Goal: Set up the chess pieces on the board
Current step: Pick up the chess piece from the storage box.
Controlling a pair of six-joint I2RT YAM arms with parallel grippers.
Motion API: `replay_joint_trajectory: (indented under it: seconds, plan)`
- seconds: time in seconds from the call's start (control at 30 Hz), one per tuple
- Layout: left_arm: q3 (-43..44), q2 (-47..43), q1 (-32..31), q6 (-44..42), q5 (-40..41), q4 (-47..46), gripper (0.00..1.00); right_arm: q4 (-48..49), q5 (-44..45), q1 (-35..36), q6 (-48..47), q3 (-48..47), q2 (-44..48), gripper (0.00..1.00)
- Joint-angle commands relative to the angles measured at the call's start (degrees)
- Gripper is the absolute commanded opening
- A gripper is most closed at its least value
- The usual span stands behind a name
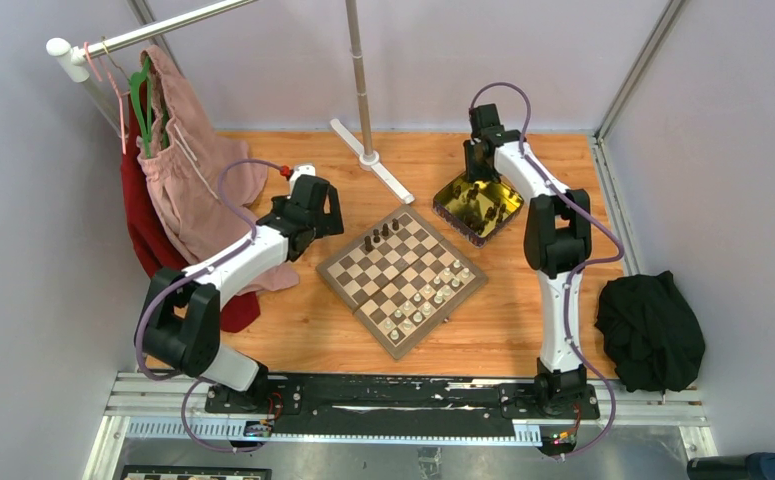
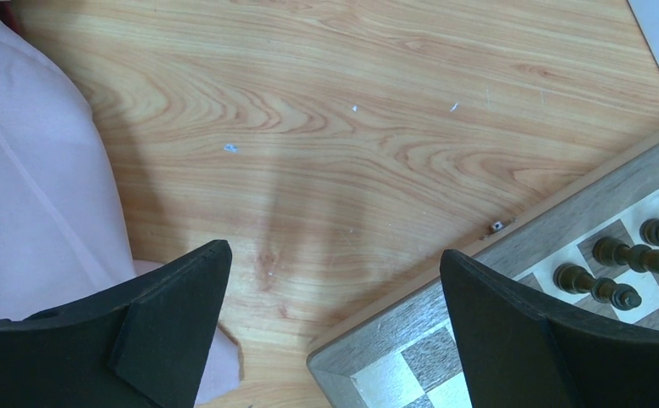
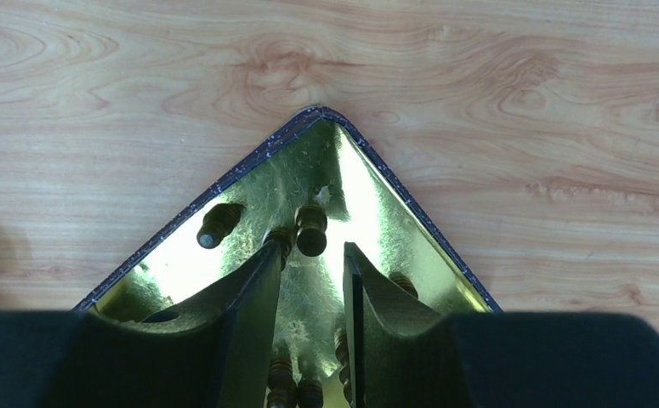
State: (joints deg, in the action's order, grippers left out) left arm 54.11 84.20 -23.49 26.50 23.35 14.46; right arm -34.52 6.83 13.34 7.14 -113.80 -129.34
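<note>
Work stood partly done: pale pieces (image 1: 433, 295) filled much of the board (image 1: 358, 280) along its near-right side, but only a few dark pieces (image 1: 381, 236) stood at its far-left corner. More dark ones lay in the tin (image 3: 249, 166), where my right gripper (image 3: 310, 251) hung empty, fingers a little apart, one piece just ahead of the tips. My left gripper (image 2: 334, 252) hovered wide and empty beside the board's corner, so I judged most of the dark side unplaced.
</note>
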Motion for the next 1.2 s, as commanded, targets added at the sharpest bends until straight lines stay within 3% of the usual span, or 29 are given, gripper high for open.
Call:
replay_joint_trajectory:
  seconds: [0.0,0.5,0.9,1.17]
  plan:
    - [1.9,1.1,0.1,-0.9,-0.1,-0.9,1.00,-0.7,-1.0,-0.8,0.3,-2.3,-2.1,0.37]
    - [2.8,2.7,0.8,-1.1,-0.5,-1.2,1.00,-0.7,-1.7,-0.8,0.7,-3.3,-4.4,0.35]
    - [2.9,3.2,1.0,-1.1,-0.6,-1.3,1.00,-1.0,-1.7,-1.1,0.6,-3.0,-4.6,0.10]
    - [2.8,2.6,1.0,-0.7,-0.7,-1.2,1.00,-0.7,-1.2,-1.2,-0.3,-2.6,-2.9,0.00]
